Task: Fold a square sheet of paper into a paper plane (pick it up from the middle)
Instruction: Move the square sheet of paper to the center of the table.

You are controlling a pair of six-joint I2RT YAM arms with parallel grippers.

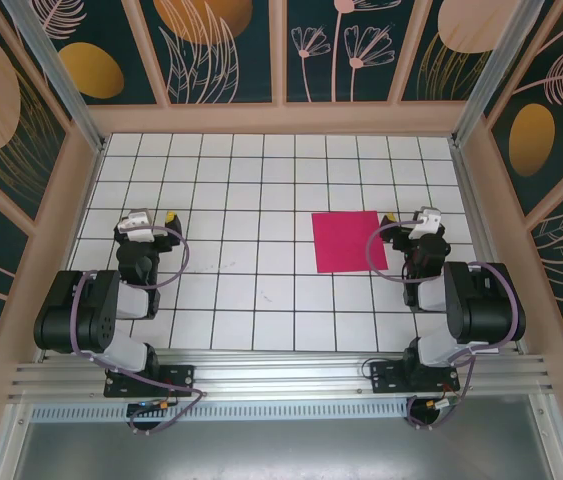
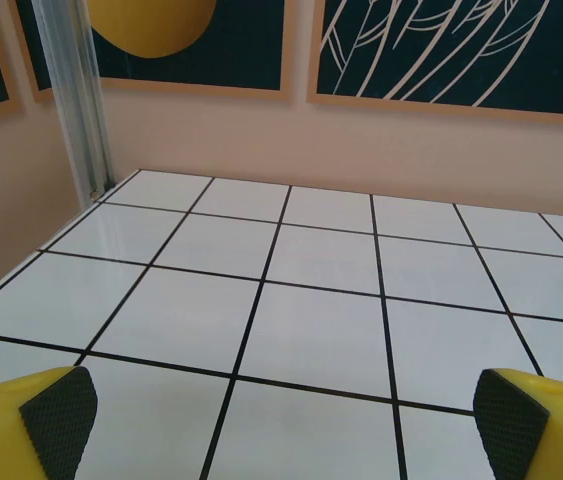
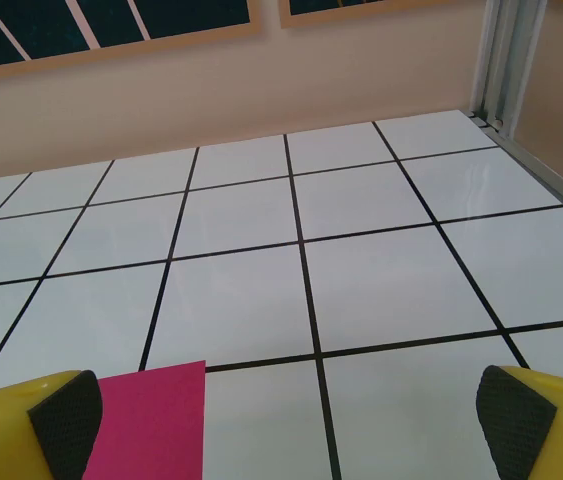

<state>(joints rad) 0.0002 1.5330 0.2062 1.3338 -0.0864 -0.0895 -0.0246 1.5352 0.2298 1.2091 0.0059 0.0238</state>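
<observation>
The square sheet of paper lies flat and unfolded on the white tiled table, right of the middle; it is plain magenta-pink. Its far right corner shows low in the right wrist view, beside the left pad. My right gripper stands just right of the sheet, open, with nothing between its yellow fingers. My left gripper is at the table's left side, far from the paper, also open and empty, its black pads wide apart.
The white grid table is boxed in by peach walls with dark floral panels. Aluminium posts stand in the back corners. A metal rail carrying both arm bases runs along the near edge.
</observation>
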